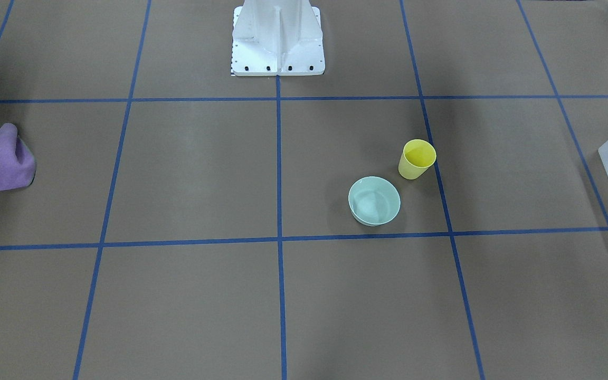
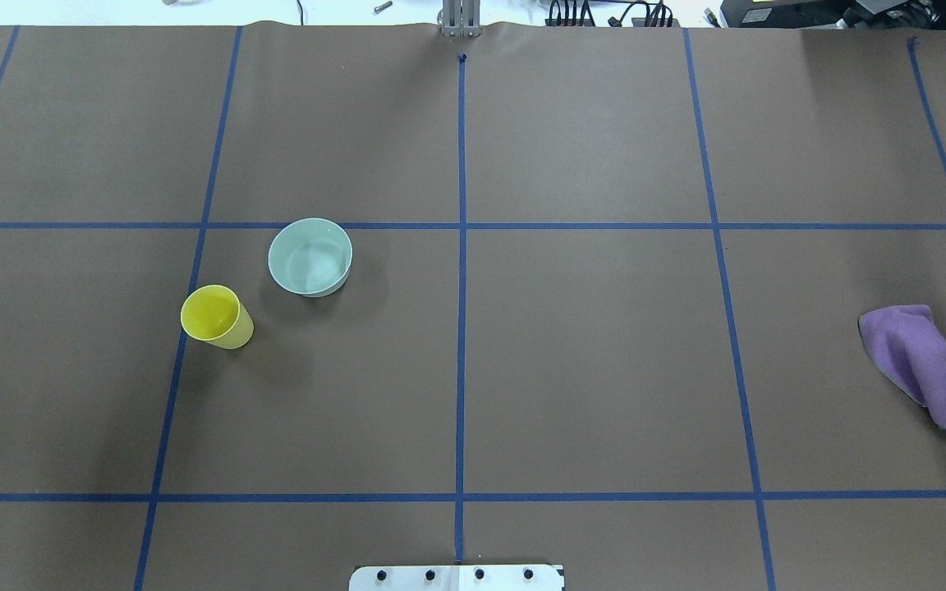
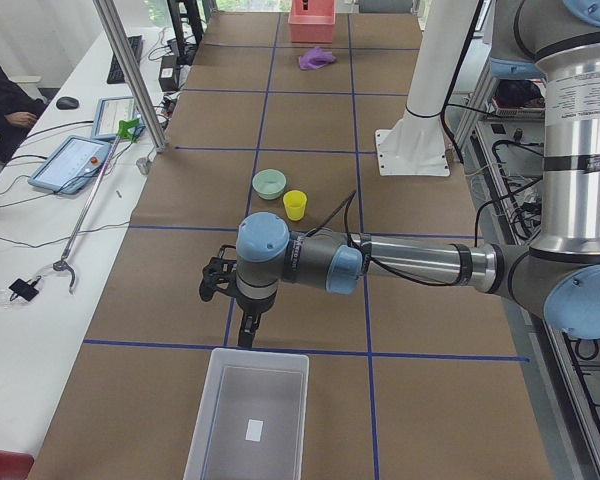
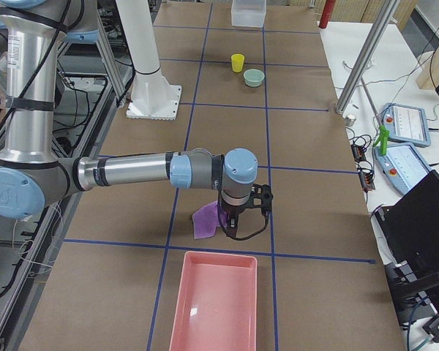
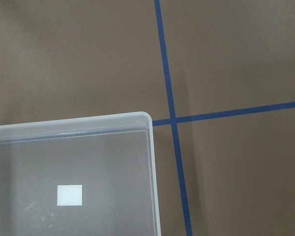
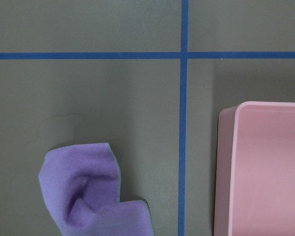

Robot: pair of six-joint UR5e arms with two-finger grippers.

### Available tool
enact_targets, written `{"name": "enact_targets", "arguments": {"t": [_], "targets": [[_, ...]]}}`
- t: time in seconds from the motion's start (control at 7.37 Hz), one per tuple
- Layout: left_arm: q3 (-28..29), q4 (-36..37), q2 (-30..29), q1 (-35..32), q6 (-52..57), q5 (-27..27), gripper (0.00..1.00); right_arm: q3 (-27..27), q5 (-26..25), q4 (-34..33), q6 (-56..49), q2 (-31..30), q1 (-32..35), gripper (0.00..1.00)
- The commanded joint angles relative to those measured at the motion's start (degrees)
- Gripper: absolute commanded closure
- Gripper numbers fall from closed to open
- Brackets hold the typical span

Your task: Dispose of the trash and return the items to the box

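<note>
The yellow cup (image 1: 417, 159) stands upright on the brown table, next to the mint-green bowl (image 1: 374, 200); both also show in the overhead view, the cup (image 2: 214, 316) and the bowl (image 2: 309, 256). The translucent box (image 3: 250, 395) sits at the table's left end, empty apart from a white label, and fills the lower left of the left wrist view (image 5: 103, 162). My left gripper (image 3: 247, 330) hovers just beyond the box's far rim, well short of the cup (image 3: 295, 204). My right gripper (image 4: 230, 228) hangs over the purple cloth (image 4: 203, 221). I cannot tell whether either gripper is open or shut.
A pink tray (image 4: 212, 300) lies at the table's right end, beside the purple cloth (image 6: 88, 191); its rim shows in the right wrist view (image 6: 226, 162). The white pedestal base (image 1: 277, 42) stands at the robot's side. Blue tape lines grid the table.
</note>
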Motion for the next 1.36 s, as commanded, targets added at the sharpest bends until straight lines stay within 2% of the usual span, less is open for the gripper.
{"name": "enact_targets", "arguments": {"t": [0.0,0.27,0.54,0.81,0.95,1.22], "targets": [[-0.10,-0.95,0.79,0.02,0.28,-0.40,0.02,-0.03,0.16,0.07,-0.25,0.03,0.00,0.00],[-0.10,-0.87,0.80,0.02,0.02,-3.12,0.02,0.05,-0.19,-0.19,-0.61,1.25,0.00,0.00],[-0.54,-0.61,0.71,0.02,-2.68,-4.95,0.02,-0.12,-3.25,-0.46,-0.61,3.01,-0.87,0.00],[-2.28,-0.52,0.62,0.10,-5.60,-6.81,0.02,-0.64,-3.70,-0.11,-0.61,2.06,-0.88,0.00],[-4.38,-0.52,0.45,2.28,-10.74,-6.82,0.02,-1.87,-3.27,-0.02,-0.61,1.79,-0.88,0.00],[-10.53,-0.87,0.44,11.05,-26.62,-6.47,0.02,-2.14,-3.09,0.07,-0.25,2.05,-0.88,0.00]]}}
